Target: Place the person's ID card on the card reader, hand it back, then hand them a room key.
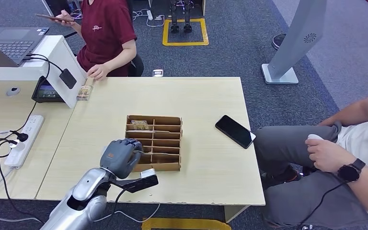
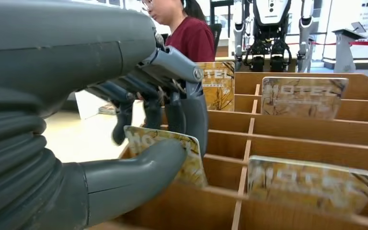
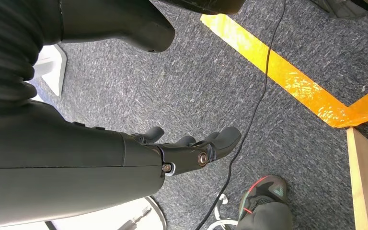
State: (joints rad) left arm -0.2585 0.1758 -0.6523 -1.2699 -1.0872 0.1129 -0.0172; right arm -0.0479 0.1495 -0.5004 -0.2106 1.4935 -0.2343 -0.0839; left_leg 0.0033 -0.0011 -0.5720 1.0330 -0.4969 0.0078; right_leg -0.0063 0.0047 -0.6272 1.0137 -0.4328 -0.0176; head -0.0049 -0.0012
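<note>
**Left hand pinches one key card at the near end of the card box**

Nearest the robot, the left hand (image 1: 120, 155) sits over the near-left corner of the wooden card box (image 1: 165, 125). The left wrist view shows its thumb and fingers (image 2: 191, 112) closed on one room key card (image 2: 194, 163) printed HOTEL, the card standing in a front slot. Three more such cards show in that view: one in the slot alongside (image 2: 311, 184), two farther back (image 2: 302, 96) (image 2: 219, 84).

The right hand (image 3: 182, 151) hangs beside the table over grey carpet, holding nothing, fingers slightly curled and apart, thumb well clear of them.

Farther out on the table, to the right of the box, lies one black phone (image 1: 235, 131), face up and well apart from the box. At the far left edge, one small card (image 1: 84, 92) lies beside the white stand, just before the hand of the person in the red shirt (image 1: 106, 33). A second person (image 1: 350, 158) sits at the right. On the left desk are one power strip (image 1: 24, 140) and one laptop (image 1: 10, 44).
</note>
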